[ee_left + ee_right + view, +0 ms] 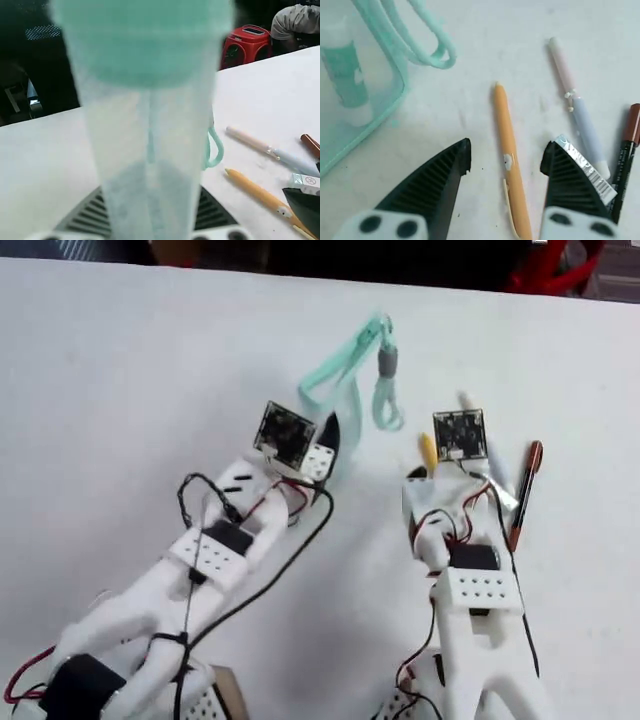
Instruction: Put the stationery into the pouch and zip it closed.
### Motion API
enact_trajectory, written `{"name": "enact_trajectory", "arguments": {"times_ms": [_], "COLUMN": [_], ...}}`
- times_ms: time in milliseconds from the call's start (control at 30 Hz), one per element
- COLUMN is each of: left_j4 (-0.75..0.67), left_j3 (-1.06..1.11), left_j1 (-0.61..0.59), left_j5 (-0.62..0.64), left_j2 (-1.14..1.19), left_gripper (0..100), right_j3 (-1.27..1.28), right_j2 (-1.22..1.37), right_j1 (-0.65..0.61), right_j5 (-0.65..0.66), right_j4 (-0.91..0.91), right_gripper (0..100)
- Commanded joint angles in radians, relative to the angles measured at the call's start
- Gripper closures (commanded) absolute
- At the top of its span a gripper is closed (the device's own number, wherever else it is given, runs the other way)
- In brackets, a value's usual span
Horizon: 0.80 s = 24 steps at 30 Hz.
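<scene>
Left tool (328, 445): clamped on the lower end of the mint-green translucent mesh pouch (345, 370).
Pouch contents: green-and-white glue stick (342, 75).
Right tool (507, 148): right of the pouch, fingers apart astride the orange plastic pen (506, 125).
Farther right of the pouch, on the white desk (120, 370): pink-and-blue pen (575, 105), brown-capped black pen (624, 160).

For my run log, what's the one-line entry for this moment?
left gripper: shut on pouch | right gripper: open over orange pen | also on table: pale pen, brown pen
</scene>
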Motion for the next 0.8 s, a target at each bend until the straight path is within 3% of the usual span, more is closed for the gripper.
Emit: {"name": "enact_trajectory", "arguments": {"times_ms": [0,133,233,367,767], "left_j4": [0.012,0.176,0.339,0.569,0.621], "left_j3": [-0.014,-0.018,-0.066,-0.126,0.066], "left_j1": [0.027,0.036,0.033,0.03,0.039], "left_j5": [-0.005,0.054,0.133,0.146,0.14], "left_j2": [0.001,-0.013,-0.068,-0.162,-0.481], "left_gripper": [96,84,83,83,83], "right_j3": [-0.003,-0.003,-0.003,-0.003,-0.003], "right_j2": [-0.013,-0.013,-0.013,-0.013,-0.013], "right_j1": [0.012,0.012,0.012,0.012,0.012], "right_j5": [0.009,0.011,0.011,0.011,0.012], "right_j4": [-0.016,-0.016,-0.016,-0.016,-0.016], "right_gripper": [77.3,77.3,77.3,77.3,77.3]}}
